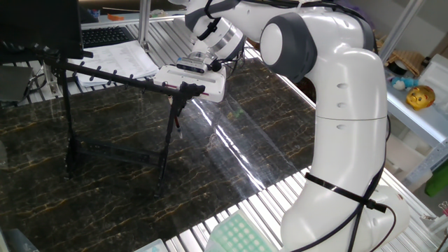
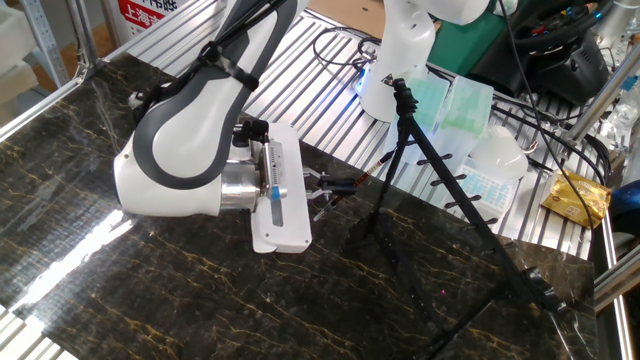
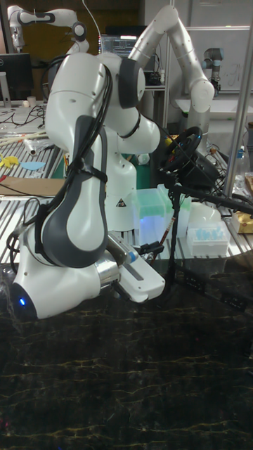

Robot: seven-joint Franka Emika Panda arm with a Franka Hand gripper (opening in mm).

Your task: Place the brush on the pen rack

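My gripper [image 2: 328, 190] is shut on the brush [image 2: 366, 176], a thin stick with a red-orange section that points toward the pen rack [image 2: 452, 182]. The rack is a black rod frame with a pegged top bar [image 1: 112, 74] on thin legs. In one fixed view the gripper [image 1: 185, 88] sits right at the near end of the top bar, and the brush [image 1: 177, 120] hangs just below it beside a leg. In the tall view the brush [image 3: 166, 238] stands steeply between the gripper [image 3: 152, 247] and the rack's upright [image 3: 173, 211]. Whether the brush touches the rack I cannot tell.
Papers [image 1: 115, 59] and a keyboard [image 1: 105, 33] lie behind the rack, beside a dark monitor [image 1: 42, 24]. Green and clear plastic boxes [image 2: 455, 105] and a yellow packet [image 2: 572, 200] sit on the ribbed metal border. A green tip box [image 1: 238, 234] is at the front edge.
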